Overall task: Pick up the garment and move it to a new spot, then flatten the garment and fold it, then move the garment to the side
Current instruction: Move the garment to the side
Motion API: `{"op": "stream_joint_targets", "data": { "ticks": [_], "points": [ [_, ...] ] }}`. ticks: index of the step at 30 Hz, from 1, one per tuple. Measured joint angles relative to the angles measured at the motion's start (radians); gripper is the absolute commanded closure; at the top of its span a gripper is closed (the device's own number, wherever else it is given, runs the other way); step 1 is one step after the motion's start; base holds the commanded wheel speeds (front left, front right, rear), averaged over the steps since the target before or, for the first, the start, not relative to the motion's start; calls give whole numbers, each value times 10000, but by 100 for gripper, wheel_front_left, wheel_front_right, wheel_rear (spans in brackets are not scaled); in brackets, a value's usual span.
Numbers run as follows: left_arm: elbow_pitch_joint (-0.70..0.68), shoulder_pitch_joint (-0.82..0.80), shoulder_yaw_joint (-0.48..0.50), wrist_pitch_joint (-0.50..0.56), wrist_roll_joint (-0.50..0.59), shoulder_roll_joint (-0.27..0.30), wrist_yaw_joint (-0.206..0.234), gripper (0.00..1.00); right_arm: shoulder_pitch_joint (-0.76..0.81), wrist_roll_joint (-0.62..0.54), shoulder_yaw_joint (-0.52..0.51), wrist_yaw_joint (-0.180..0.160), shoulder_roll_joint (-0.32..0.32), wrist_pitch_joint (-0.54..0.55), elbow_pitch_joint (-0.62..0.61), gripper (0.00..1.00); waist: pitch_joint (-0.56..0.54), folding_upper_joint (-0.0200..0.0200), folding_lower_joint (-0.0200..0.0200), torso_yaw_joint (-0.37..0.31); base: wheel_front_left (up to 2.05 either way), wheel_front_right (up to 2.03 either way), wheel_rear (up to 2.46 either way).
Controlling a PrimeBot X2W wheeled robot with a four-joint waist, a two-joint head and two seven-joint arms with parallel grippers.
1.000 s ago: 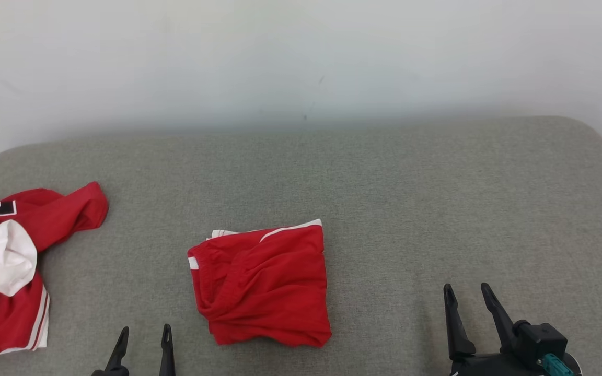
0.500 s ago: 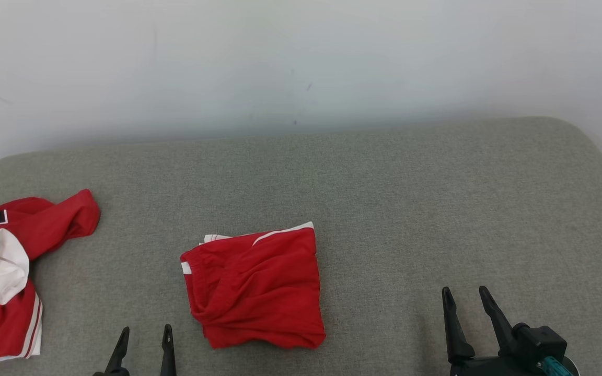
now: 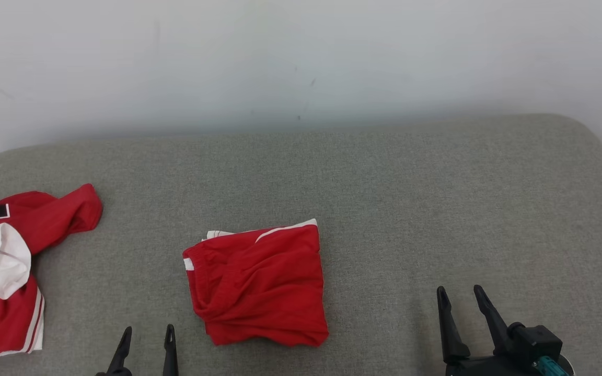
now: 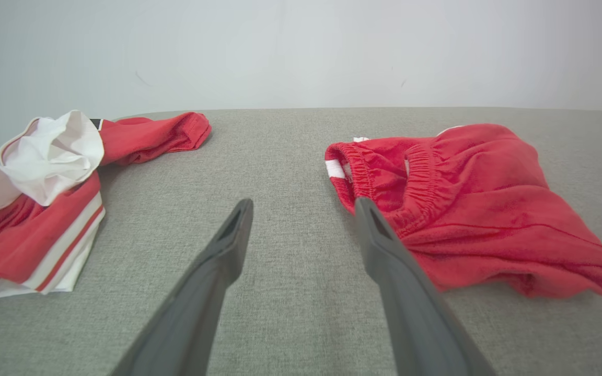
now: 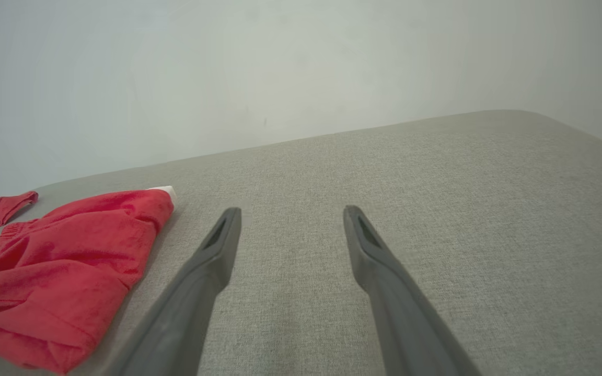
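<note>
We find the red shorts (image 3: 259,284) folded into a rumpled square, white trim along the far edge, with the waistband near our left fingers (image 3: 170,347) and well apart from our right fingers (image 3: 446,326).

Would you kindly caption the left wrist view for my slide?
Open left gripper pointing between folded red shorts and a crumpled red-and-white jersey on the grey cushion.

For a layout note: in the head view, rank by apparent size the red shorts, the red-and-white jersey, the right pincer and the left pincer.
1. red shorts and red-and-white jersey, about alike; the frame cuts the jersey off.
2. right pincer.
3. left pincer, mostly out of frame.
</note>
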Motion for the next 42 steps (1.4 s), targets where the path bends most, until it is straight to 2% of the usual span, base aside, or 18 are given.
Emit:
{"op": "stream_joint_targets", "data": {
  "ticks": [7, 14, 22, 28, 29, 30, 31, 32, 42],
  "points": [
    [-13, -349, -443, 0, -63, 0, -77, 0, -389, -6, 654, 0, 0, 0, -128, 0, 487, 0, 0, 186, 0, 0, 0],
    [33, -908, -947, 0, -111, -2, -90, 0, -1390, 474, 1906, 0, 4, 0, 322, 0, 1321, 0, 1, 611, 0, 0, 0],
    [125, -1203, -1223, 0, -173, 2, -90, 0, -2357, 934, 2752, 0, 6, 2, 1592, 0, 1924, 1, 1, 1456, 0, 0, 0],
    [161, -1227, -1358, 0, -205, 2, -90, 0, -3064, 1237, 2995, 0, 0, 0, 2769, 0, 2154, 1, 2, 1918, 0, 0, 0],
    [176, -1228, -1375, 0, -213, 2, -90, 0, -3145, 1235, 3016, 0, 2, -2, 2972, 34, 2172, 1, 2, 1966, 0, 0, 0],
    [196, -1229, -1394, 0, -238, -2, -90, 0, -3239, 1237, 3012, 0, 2, -4, 3147, 57, 2185, 0, 2, 2007, 0, 0, 0],
    [211, -1229, -1394, 0, -328, -2, -90, 0, -3323, 1237, 2997, 0, 4, -6, 3285, 92, 2191, 0, 1, 2038, 0, 0, 0],
    [221, -1229, -1386, 0, -362, 2, -90, 0, -3402, 1241, 2980, 0, 4, -6, 3377, 100, 2191, 0, 1, 2059, 0, 0, 0],
    [169, -1112, -1233, 0, -286, -2, -102, 0, -3249, 1197, 2337, 0, 12, 0, 3091, 100, 1889, 0, 1, 1685, 0, 0, 0]
  ]
}}
